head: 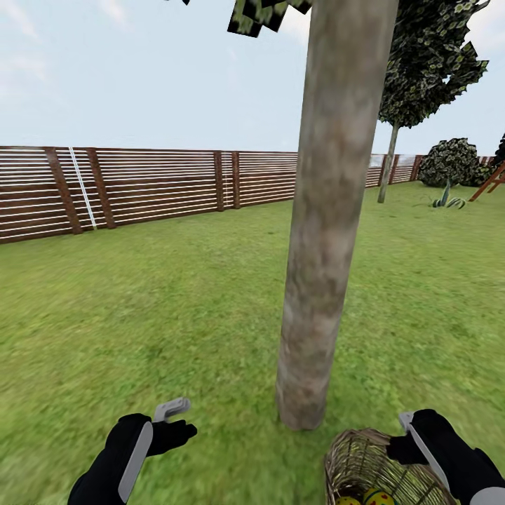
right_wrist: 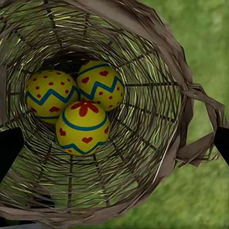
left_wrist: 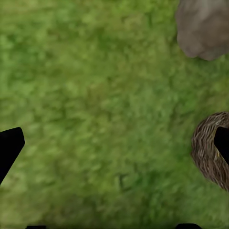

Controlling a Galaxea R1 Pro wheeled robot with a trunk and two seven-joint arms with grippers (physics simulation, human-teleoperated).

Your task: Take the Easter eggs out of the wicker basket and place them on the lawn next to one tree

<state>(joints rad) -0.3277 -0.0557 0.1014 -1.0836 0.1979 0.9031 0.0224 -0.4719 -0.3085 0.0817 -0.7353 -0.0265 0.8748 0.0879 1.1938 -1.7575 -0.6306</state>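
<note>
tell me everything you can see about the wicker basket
The wicker basket is round, woven of brown-grey strands with gaps between the spokes, and has a small loop handle at its rim. It looks intact. It stands on the lawn close to the base of the tree, not touching it. All three Easter eggs lie bunched at its bottom. The right gripper is at its rim; whether it grips the rim is unclear.
</note>
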